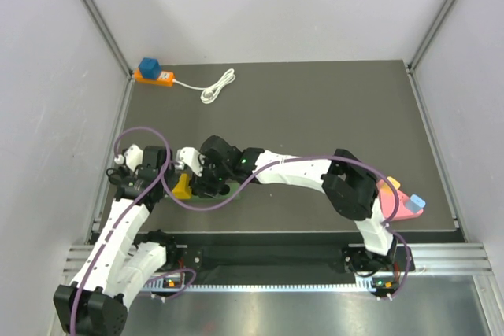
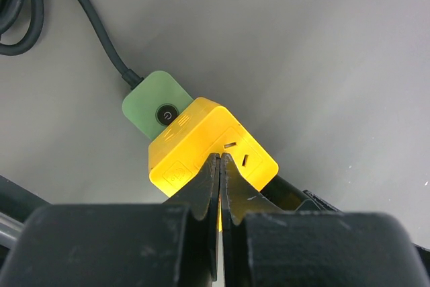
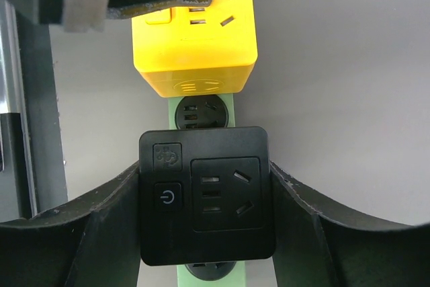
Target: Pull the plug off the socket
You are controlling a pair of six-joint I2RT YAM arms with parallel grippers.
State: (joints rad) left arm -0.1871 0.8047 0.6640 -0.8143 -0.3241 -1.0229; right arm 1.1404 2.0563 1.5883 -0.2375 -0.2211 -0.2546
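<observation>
On the green plastic power strip (image 2: 149,93), the right gripper (image 3: 205,189) clamped the black square plug (image 3: 215,233); the closed left gripper (image 2: 220,165) apparently pressed the yellow cube adapter (image 2: 195,136).

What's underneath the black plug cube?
A green power strip, with one free socket showing between it and the yellow cube. The socket the black cube sits in is covered.

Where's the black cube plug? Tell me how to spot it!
On the dark table, look near-left, where both arms meet. A green power strip lies there, carrying two cube adapters. The black cube adapter sits between the right gripper's fingers; its neighbour, the yellow cube adapter, is bright.
</observation>
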